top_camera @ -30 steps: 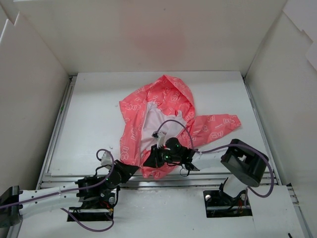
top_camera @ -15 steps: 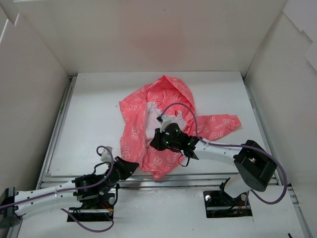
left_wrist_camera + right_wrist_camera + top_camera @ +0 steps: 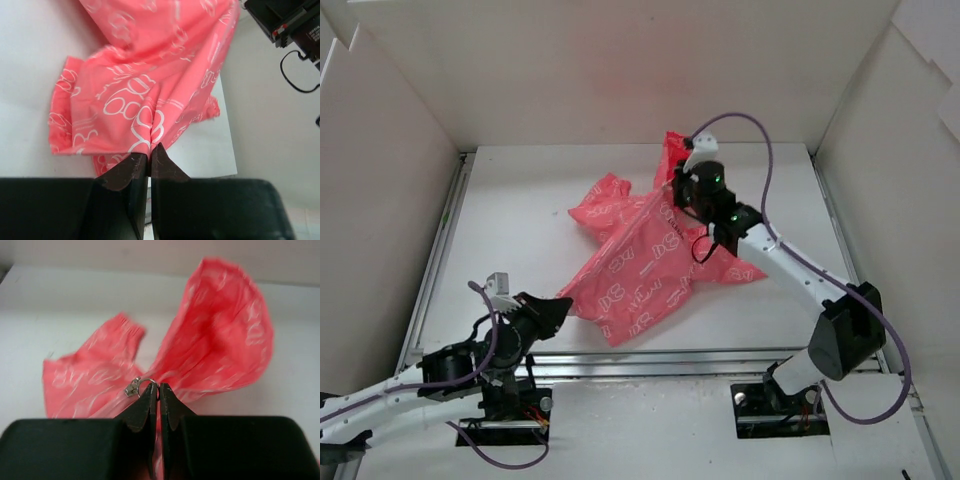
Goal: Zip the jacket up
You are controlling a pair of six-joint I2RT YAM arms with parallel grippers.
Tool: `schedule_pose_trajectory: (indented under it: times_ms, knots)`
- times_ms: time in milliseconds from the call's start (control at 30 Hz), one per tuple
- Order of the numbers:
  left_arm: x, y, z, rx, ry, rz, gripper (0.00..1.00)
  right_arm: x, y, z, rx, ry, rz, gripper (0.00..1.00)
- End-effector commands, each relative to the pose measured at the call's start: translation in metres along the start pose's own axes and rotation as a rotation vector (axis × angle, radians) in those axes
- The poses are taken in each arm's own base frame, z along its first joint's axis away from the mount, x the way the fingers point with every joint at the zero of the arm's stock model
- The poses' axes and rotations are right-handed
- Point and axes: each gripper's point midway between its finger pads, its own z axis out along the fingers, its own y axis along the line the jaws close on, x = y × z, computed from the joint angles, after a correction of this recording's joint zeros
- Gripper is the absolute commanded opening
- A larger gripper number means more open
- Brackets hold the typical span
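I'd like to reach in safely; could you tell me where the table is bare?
Bare: the white tabletop between the coral-pink hooded jacket and the left wall, and the far right corner. Crowded: the middle and near right, under the jacket and right arm.

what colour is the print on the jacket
White: looping outlined motifs all over the thin coral-pink jacket. It shows best in the left wrist view.

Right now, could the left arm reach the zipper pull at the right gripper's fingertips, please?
Probably not: the left gripper is shut on the near hem of the jacket, while the zipper pull sits at the far end in the right gripper, with the stretched fabric between them.
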Motion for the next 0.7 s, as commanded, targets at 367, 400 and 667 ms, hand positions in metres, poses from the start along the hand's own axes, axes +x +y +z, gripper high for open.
schedule_pose_trajectory:
  times_ms: [367, 400, 667]
  knots:
    - [-0.05, 0.029, -0.019, -0.077, -0.171, 0.081, 0.0, -0.186, -0.24, 0.045, 0.453, -0.208, 0.081, 0.0]
    - [-0.054, 0.026, -0.019, -0.076, -0.178, 0.086, 0.0, -0.19, -0.224, 0.046, 0.367, -0.213, 0.08, 0.0]
    - [-0.054, 0.011, -0.012, -0.1, -0.175, 0.148, 0.0, -0.173, -0.098, 0.002, -0.031, -0.222, -0.021, 0.0]
